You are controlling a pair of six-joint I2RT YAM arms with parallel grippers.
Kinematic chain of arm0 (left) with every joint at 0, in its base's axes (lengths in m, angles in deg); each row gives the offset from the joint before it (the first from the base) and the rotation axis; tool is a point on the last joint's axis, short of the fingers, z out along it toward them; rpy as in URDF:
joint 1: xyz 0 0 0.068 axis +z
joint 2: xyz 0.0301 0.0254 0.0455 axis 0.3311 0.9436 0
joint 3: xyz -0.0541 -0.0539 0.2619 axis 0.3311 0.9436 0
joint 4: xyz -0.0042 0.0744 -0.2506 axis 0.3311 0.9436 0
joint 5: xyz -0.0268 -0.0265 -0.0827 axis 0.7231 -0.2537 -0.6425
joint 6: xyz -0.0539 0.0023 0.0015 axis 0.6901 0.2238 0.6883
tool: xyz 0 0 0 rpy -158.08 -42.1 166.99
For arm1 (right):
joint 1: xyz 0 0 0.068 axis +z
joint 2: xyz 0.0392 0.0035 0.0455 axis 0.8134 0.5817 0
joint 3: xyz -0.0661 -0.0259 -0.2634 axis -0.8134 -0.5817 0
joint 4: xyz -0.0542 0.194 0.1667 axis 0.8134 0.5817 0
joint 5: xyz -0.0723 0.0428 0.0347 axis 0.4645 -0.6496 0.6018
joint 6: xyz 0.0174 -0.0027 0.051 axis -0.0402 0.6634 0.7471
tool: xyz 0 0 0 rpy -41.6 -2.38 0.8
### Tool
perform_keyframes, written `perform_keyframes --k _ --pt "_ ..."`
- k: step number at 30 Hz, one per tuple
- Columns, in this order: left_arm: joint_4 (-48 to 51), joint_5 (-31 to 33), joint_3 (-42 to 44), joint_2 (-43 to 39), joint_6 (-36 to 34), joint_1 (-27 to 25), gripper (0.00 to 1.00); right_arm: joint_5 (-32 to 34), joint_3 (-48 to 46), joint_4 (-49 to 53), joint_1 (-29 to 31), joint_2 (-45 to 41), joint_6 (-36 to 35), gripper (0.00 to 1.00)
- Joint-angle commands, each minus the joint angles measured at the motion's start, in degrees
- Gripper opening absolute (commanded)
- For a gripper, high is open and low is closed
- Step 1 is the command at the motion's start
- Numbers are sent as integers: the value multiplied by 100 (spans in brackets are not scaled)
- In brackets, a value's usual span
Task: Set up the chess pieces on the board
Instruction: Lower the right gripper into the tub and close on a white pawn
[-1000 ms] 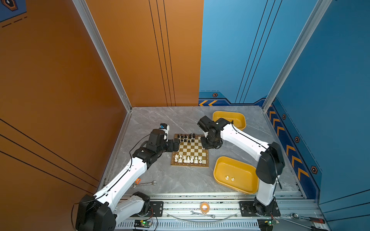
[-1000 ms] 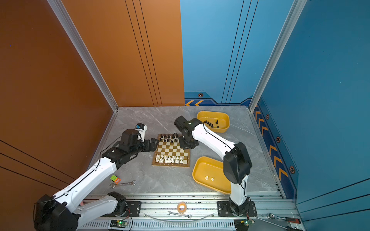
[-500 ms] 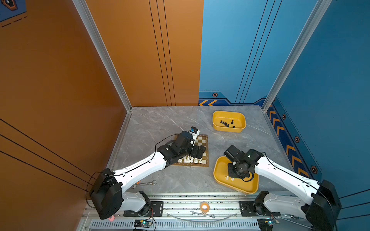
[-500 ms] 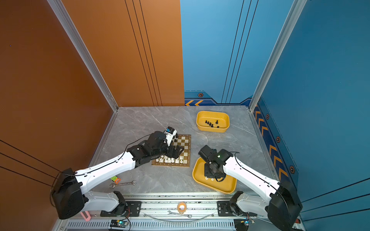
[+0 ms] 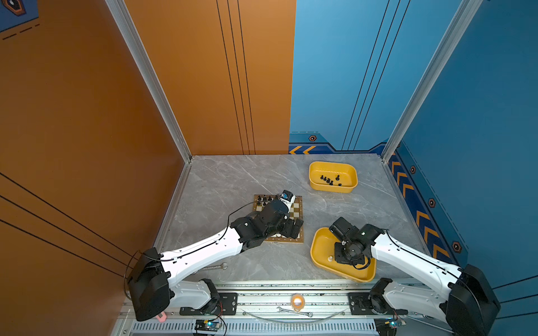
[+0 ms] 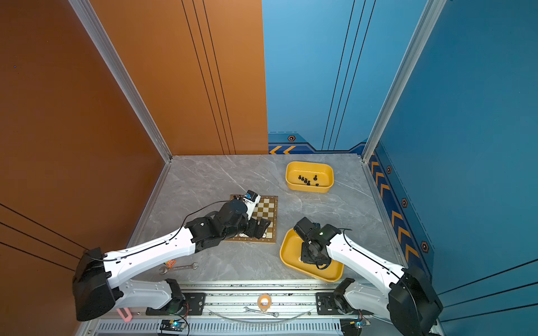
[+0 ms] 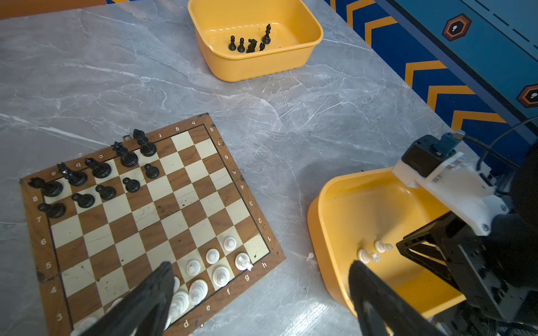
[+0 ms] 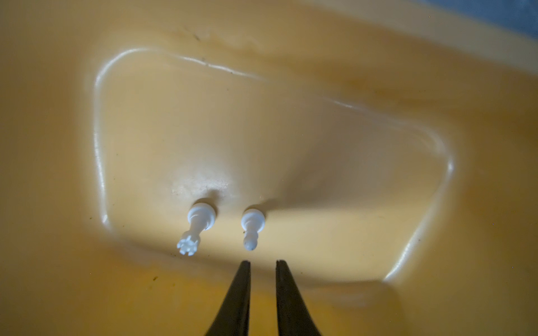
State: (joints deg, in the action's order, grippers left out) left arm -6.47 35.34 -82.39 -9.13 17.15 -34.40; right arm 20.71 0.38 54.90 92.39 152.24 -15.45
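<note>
Grey marble worktop (image 5: pixel 233 180), boxed by orange wall (image 5: pixel 87 116) and blue wall (image 5: pixel 480 116). Down inside near yellow tray (image 8: pixel 291 131), right gripper (image 8: pixel 263 261) has jaws almost together with a thin gap showing, nothing gripped. Its tips sit just short of white pawn (image 8: pixel 252 225), not touching. Just beside the pawn is crown-topped white piece (image 8: pixel 198 224); both are on the tray floor, close to one side. Tray walls ring this gripper all round.

Over board (image 7: pixel 163 215), at its h1 corner, left gripper (image 7: pixel 260 263) is spread wide, nothing in it. White pieces (image 7: pixel 212 256) crowd that corner, black pieces (image 7: pixel 99 168) fill the opposite a8 corner, middle squares are bare.

Board sits mid-worktop. Near tray is by the front edge, right of board. Far yellow tray (image 7: pixel 262 67) is toward the back right corner and holds loose black pieces (image 7: pixel 250 43). Bare marble separates board from both trays. Wrench (image 6: pixel 178 267) lies by the front edge, left side.
</note>
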Motion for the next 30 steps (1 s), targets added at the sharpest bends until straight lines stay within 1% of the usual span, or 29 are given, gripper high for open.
perform_keyframes --k 1,11,30 --pt "193 422 35 -167 115 -86 94 -82 -84 -170 -131 71 -281 19" --pt "229 557 -25 -120 137 -124 94 -304 -158 -382 -315 196 -499 20" --pt "243 491 -268 231 -4 -67 94 -462 -219 -529 -395 514 -631 18"
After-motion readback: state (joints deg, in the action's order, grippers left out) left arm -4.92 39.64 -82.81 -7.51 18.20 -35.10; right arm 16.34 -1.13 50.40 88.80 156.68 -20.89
